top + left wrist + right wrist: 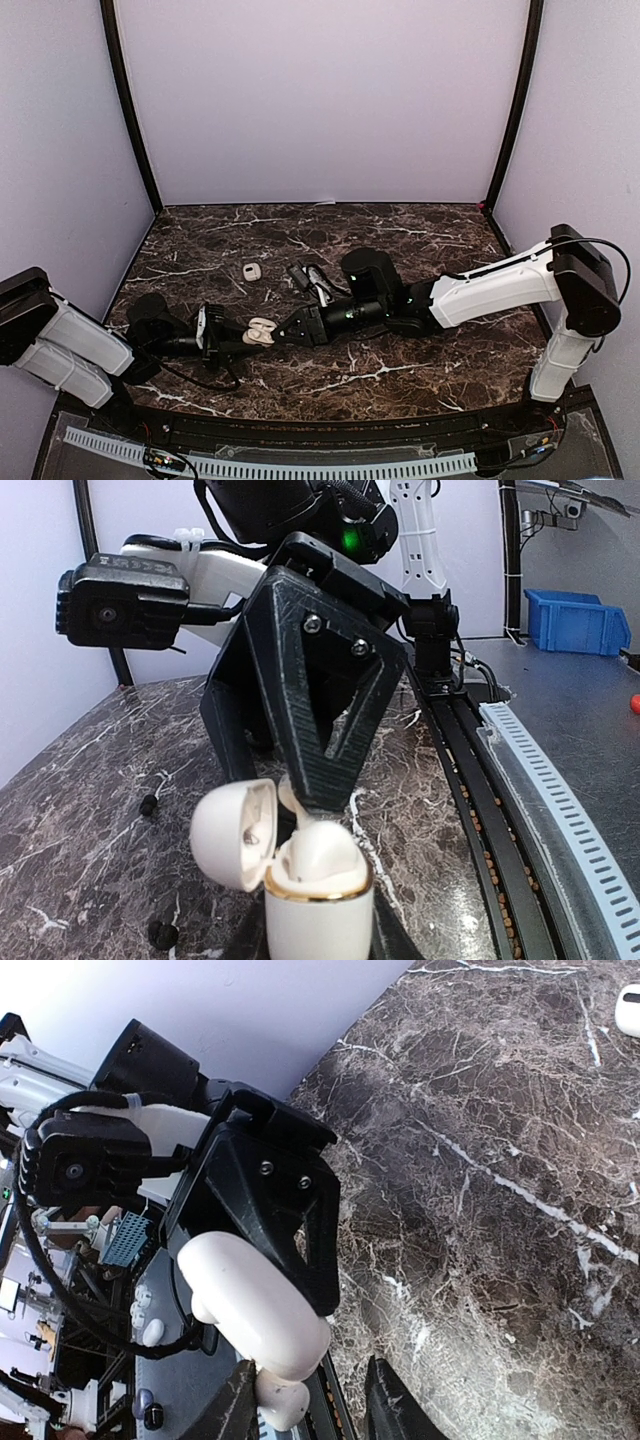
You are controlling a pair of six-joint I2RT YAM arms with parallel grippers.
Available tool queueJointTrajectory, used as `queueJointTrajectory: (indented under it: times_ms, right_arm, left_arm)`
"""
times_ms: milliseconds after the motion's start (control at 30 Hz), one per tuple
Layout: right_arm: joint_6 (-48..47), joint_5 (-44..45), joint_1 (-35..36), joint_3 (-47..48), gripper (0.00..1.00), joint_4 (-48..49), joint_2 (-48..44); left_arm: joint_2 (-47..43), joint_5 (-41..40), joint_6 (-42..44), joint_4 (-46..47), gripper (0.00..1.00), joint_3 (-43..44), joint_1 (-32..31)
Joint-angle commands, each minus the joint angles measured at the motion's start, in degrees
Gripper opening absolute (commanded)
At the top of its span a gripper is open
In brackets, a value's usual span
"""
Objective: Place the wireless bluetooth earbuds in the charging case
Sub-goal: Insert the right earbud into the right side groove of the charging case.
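My left gripper [240, 336] is shut on the body of a white charging case [262, 332], held just above the marble with its lid swung open. In the left wrist view the gold-rimmed case [320, 910] has a white earbud [318, 850] sitting in its top, beside the lid [232, 832]. My right gripper [287, 328] is right against the case. Its black finger [320, 720] hangs directly over the earbud. In the right wrist view my right gripper [305, 1405] is open, and the earbud [280, 1405] lies against its left finger only, below the case [250, 1305].
A second, closed white case [251, 271] lies on the marble tabletop [400, 370] farther back, also seen in the right wrist view [630, 1010]. Two small black pieces [148, 804] [162, 935] lie near the held case.
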Motion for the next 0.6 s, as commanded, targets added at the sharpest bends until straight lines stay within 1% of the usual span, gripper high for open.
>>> queueJointTrajectory:
  times_ms: [0, 167, 267, 400, 567]
  right_arm:
    - [-0.6, 0.8, -0.4, 0.2, 0.36, 0.6, -0.5]
    - [-0.5, -0.2, -0.3, 0.7, 0.38, 1.2, 0.8]
    - [-0.4, -1.6, -0.1, 0.8, 0.48, 2.6, 1.4]
    - [0.0, -2.3, -0.1, -0.2, 0.59, 4.8, 1.0]
    - [-0.6, -2.9, -0.2, -1.3, 0.64, 5.9, -0.4]
  left_arm:
    - [0.2, 2.6, 0.2, 1.6, 0.08, 1.5, -0.3]
    - [-0.1, 2.4, 0.2, 1.5, 0.08, 1.4, -0.3]
    - [0.1, 2.3, 0.1, 1.5, 0.08, 1.4, -0.3]
    - [0.4, 2.4, -0.1, 2.0, 0.08, 1.4, -0.3]
    - [0.2, 2.3, -0.2, 2.0, 0.08, 1.3, -0.3]
